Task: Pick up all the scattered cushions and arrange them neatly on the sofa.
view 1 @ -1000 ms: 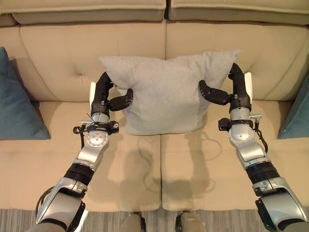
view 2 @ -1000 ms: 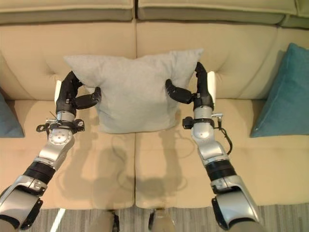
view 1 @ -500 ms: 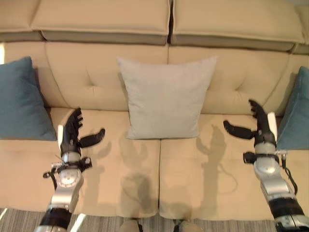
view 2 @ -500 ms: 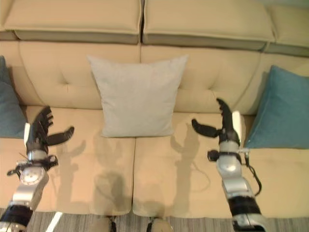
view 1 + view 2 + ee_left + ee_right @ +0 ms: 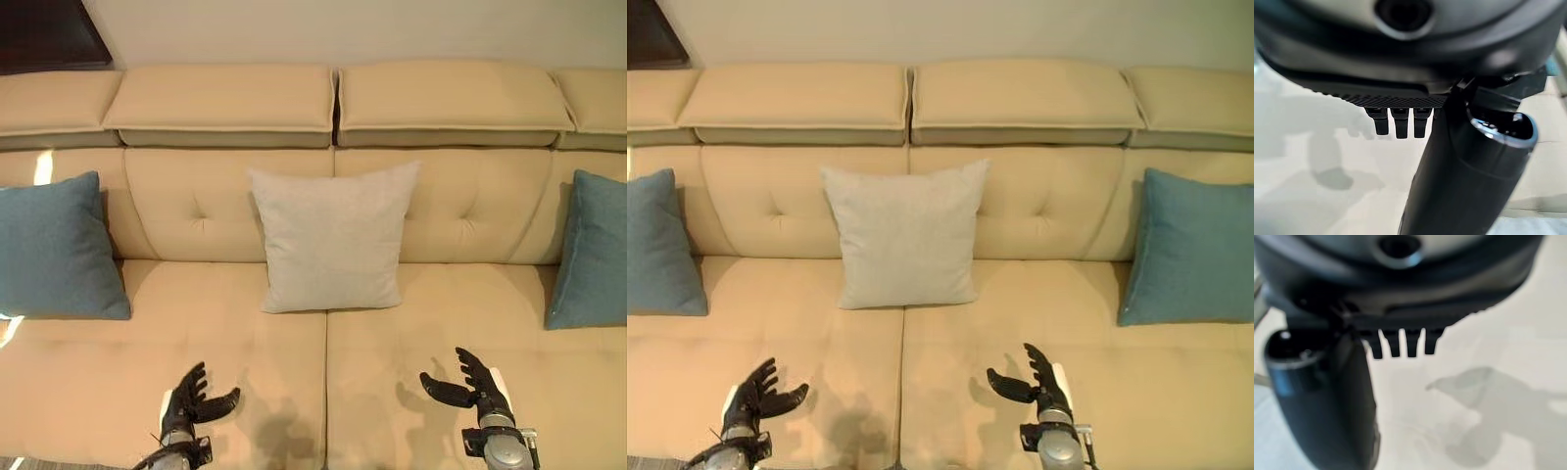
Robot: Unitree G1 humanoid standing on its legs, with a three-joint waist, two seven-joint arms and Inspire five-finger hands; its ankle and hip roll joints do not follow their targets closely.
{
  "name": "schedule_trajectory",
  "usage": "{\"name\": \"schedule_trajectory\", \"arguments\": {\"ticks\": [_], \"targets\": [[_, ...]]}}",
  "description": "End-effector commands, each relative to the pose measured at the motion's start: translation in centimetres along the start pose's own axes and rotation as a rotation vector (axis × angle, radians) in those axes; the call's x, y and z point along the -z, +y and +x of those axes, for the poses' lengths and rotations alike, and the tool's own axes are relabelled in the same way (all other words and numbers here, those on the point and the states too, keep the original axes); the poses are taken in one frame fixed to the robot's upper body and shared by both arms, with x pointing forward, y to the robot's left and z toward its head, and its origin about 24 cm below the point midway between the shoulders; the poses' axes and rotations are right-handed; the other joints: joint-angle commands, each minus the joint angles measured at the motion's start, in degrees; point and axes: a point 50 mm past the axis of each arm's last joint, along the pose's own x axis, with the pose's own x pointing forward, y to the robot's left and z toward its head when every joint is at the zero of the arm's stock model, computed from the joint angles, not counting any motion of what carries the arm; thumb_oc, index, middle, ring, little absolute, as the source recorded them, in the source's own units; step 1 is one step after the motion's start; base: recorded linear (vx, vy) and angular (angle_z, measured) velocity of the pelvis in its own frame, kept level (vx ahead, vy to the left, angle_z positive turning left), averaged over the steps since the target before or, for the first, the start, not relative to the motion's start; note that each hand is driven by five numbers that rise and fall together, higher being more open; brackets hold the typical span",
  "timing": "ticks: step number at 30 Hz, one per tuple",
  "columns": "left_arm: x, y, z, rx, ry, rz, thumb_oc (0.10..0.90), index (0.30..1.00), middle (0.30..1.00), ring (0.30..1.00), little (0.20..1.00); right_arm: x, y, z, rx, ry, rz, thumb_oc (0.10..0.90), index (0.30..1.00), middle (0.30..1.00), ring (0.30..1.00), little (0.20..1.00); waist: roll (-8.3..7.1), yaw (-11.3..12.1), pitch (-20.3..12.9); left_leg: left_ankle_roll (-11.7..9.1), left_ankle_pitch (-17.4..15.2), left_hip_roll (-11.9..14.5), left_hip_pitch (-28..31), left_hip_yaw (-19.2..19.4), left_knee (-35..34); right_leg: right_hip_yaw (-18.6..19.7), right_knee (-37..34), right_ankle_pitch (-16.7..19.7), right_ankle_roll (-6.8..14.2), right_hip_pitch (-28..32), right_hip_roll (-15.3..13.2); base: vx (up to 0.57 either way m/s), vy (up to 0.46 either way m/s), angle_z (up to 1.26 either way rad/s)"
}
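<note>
**Grey cushion propped at centre, both hands empty and well short of it**

Left eye view: the square light-grey fabric cushion [image 5: 333, 238] stands upright against the backrest of the long beige upholstered sofa [image 5: 235, 323], over the seam between two seat pads. A square teal fabric cushion [image 5: 57, 247] leans at the sofa's left end and a second teal cushion [image 5: 592, 250] at its right end. The left hand [image 5: 192, 399] and right hand [image 5: 469, 383] sit low over the seat front, fingers spread and thumbs out, holding nothing.

Right eye view: the grey cushion lies straight ahead of both hands, between them, about equally far from each.

Left wrist view: straight fingers [image 5: 1396, 123] point over bare seat.

Right wrist view: straight fingers [image 5: 1400, 343] likewise, nothing between them.

No loose cushion is visible, so the arranging looks finished.
</note>
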Motion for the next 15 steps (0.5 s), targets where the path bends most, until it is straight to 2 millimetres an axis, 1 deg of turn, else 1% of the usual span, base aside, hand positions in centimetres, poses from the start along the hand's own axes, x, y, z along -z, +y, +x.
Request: {"name": "schedule_trajectory", "arguments": {"ticks": [1, 4, 5, 6, 7, 8, 9, 10, 11, 12, 13, 15], "targets": [[0.1, 1.1, 0.5, -0.024, -0.005, 0.049, 0.800, 0.900, 0.900, 0.900, 0.900, -1.6, -1.2, 0.4, 0.032, -0.114, -0.014, 0.800, 0.900, 0.900, 0.900, 0.900, -1.73, 0.47, -3.34, -1.37, -5.07, -0.82, 2.26, 1.36, 0.58, -1.01, 0.96, -3.89, 2.36, 0.15, 1.31, -0.07, -0.039, 0.02], [1.7, 0.9, 0.4, -0.027, 0.070, 0.093, 0.800, 0.900, 0.900, 0.900, 0.900, -1.2, -0.4, 0.4, 0.019, -0.095, 0.007, 0.800, 0.900, 0.900, 0.900, 0.900, -1.47, 0.37, -2.11, -1.49, -3.98, -0.39, 1.73, 1.25, 0.58, -0.70, 0.96, -4.14, 2.05, -0.27, 1.67, -0.11, -0.053, 0.08], [1.6, 0.9, 0.4, -0.027, 0.069, 0.093, 0.800, 0.900, 0.900, 0.900, 0.900, -1.2, -0.4, 0.4, 0.019, -0.095, 0.007, 0.800, 0.900, 0.900, 0.900, 0.900, -1.46, 0.34, -2.08, -1.49, -3.96, -0.40, 1.71, 1.22, 0.58, -0.73, 0.96, -4.14, 2.04, -0.28, 1.67, -0.18, -0.052, 0.06], [2.0, 0.8, 0.6, -0.030, 0.095, 0.126, 0.800, 0.900, 0.900, 0.900, 0.900, -1.2, -0.3, 0.6, 0.022, -0.089, 0.022, 0.800, 0.900, 0.900, 0.900, 0.900, -1.57, 0.56, -0.92, -1.61, -3.20, -0.32, -0.15, 0.79, 2.26, -0.83, 0.96, -4.20, 1.82, -0.62, 1.50, -0.23, -0.057, 0.04], [1.8, 0.6, 0.9, -0.027, 0.092, 0.140, 0.800, 0.900, 0.900, 0.900, 0.900, -1.3, -0.2, 0.7, 0.028, -0.089, 0.027, 0.800, 0.900, 0.900, 0.900, 0.900, -1.89, 0.76, 0.08, -1.71, -3.47, -0.48, -2.05, 0.48, 5.10, -0.90, 0.96, -4.02, 1.63, -0.85, 1.15, -0.33, -0.073, 0.17], [1.6, 0.5, 1.1, -0.025, 0.084, 0.148, 0.800, 0.900, 0.900, 0.900, 0.900, -1.6, -0.3, 0.9, 0.033, -0.095, 0.027, 0.800, 0.900, 0.900, 0.900, 0.900, -2.31, 0.64, 0.75, -1.79, -4.76, -0.80, -4.07, 0.17, 8.37, -1.04, 0.96, -3.54, 1.42, -1.52, 0.64, -0.31, -0.054, 0.26], [1.4, 0.3, 1.3, -0.023, 0.080, 0.157, 0.800, 0.900, 0.900, 0.900, 0.900, -1.7, -0.3, 1.1, 0.033, -0.099, 0.026, 0.800, 0.900, 0.900, 0.900, 0.900, -2.97, 0.56, 1.14, -1.70, -6.51, -1.26, -4.63, 0.05, 10.64, -1.17, 0.96, -2.87, 1.29, -2.31, -0.06, -0.25, -0.031, 0.44], [1.5, 0.3, 1.3, -0.018, 0.083, 0.159, 0.800, 0.900, 0.900, 0.900, 0.900, -1.8, -0.2, 1.1, 0.030, -0.101, 0.028, 0.800, 0.900, 0.900, 0.900, 0.900, -3.23, 0.37, 0.78, -1.45, -8.48, -1.66, -4.76, -0.07, 12.70, -1.49, 0.96, -2.48, 1.24, -3.00, -0.40, -0.19, -0.012, 0.33], [1.7, 0.2, 1.2, -0.017, 0.091, 0.163, 0.800, 0.900, 0.900, 0.900, 0.900, -1.9, -0.2, 1.1, 0.028, -0.106, 0.030, 0.800, 0.900, 0.900, 0.900, 0.900, -3.58, 0.32, 0.72, -1.24, -10.88, -2.18, -3.97, -0.20, 15.16, -1.53, 0.96, -2.09, 1.15, -3.12, -0.75, -0.16, 0.040, 0.28], [2.0, 0.0, 1.1, -0.008, 0.103, 0.173, 0.800, 0.900, 0.900, 0.900, 0.900, -1.9, -0.2, 1.1, 0.024, -0.102, 0.028, 0.800, 0.900, 0.900, 0.900, 0.900, -3.90, -0.40, 0.11, -0.88, -12.47, -2.64, -2.23, -0.31, 17.98, -1.88, 0.96, -1.32, 1.01, -3.90, -1.22, -0.11, 0.040, 0.11], [2.0, 0.0, 1.1, -0.008, 0.104, 0.173, 0.800, 0.900, 0.900, 0.900, 0.900, -1.8, -0.2, 1.1, 0.024, -0.102, 0.028, 0.800, 0.900, 0.900, 0.900, 0.900, -3.80, -0.39, 0.18, -0.90, -12.64, -2.54, -2.19, -0.32, 18.16, -1.89, 0.96, -1.34, 1.00, -3.79, -1.12, -0.10, 0.065, 0.09], [2.1, -0.4, 1.1, 0.007, 0.109, 0.181, 0.800, 0.900, 0.900, 0.900, 0.900, -1.7, -0.2, 1.2, 0.021, -0.095, 0.028, 0.800, 0.900, 0.900, 0.900, 0.900, -3.48, -1.17, -0.14, -1.01, -13.87, -2.21, 0.64, -0.35, 19.95, -2.26, 0.96, -0.61, 0.97, -4.28, -1.15, -0.08, 0.094, -0.11]]}}
